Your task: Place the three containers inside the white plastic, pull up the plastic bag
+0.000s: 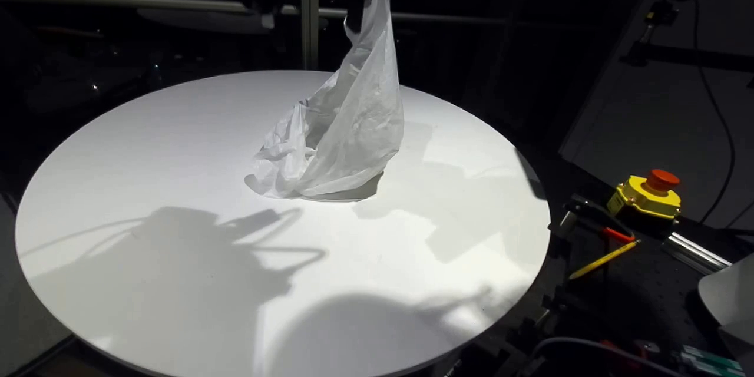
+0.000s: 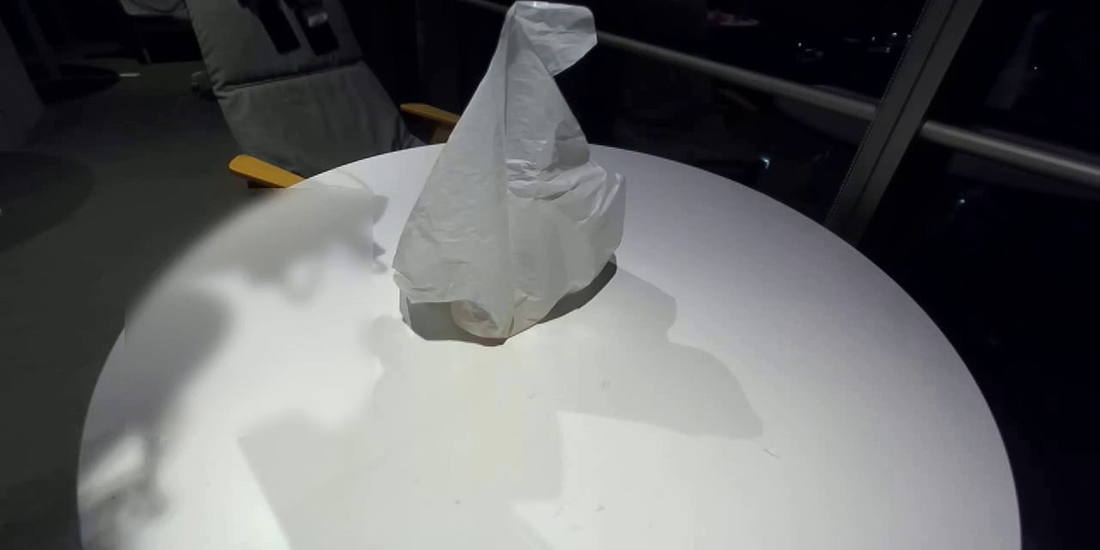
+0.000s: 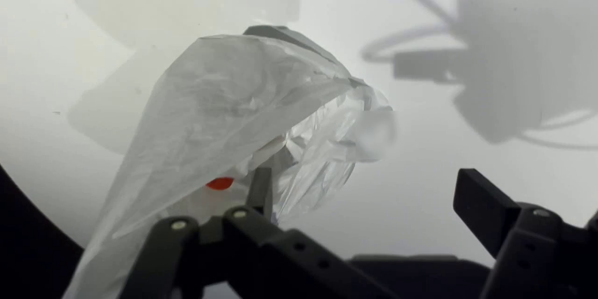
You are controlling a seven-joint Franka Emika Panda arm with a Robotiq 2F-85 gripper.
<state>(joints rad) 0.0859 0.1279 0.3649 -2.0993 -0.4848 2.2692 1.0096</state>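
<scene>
Spread wide at the claw (image 3: pixel 362 191), pinching nothing. Over the mouth of the bag (image 3: pixel 215 88) with one finger (image 3: pixel 262 191); outside the bag, beyond its low crumpled side, with the opposite one. Touching the plastic or just beside it with the nearer finger: cannot tell.

Find the bag under the claw and off to the nearer finger's side, standing on the round table (image 1: pixel 147 147), tapering along a near-upright long axis from a broad foot to a narrow peak, passing outside that finger, not into the gap.

Inside the bag, through its mouth, can make out a red spot (image 3: pixel 219 183), probably the cap of a container; cannot make out the other two.

Likely past the filling, due for the pull upward; probably needs first a shift toward the bag's peak, to bring that plastic between the fingers.
</scene>
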